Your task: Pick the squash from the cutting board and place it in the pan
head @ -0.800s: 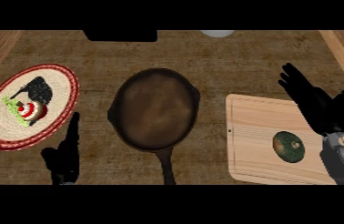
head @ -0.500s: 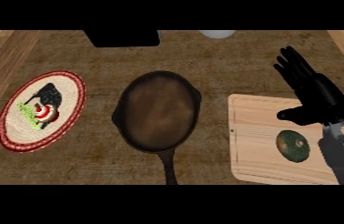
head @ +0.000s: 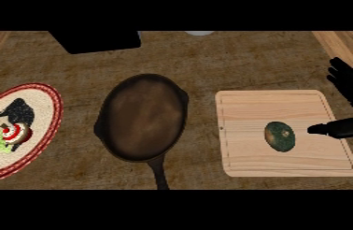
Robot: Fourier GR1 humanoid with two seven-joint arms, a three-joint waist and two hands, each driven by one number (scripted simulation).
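- Since earlier: right hand (head: 340,113) has slid to the view's right edge, thumb tip now just beside the squash (head: 280,136); left hand gone from view.
- Squash lies on the cutting board (head: 255,107), right half; pan (head: 144,117) empty, near.
- Likely hard, smooth, rounded: grasp across its sides.
- Hand spread open, holding nothing.
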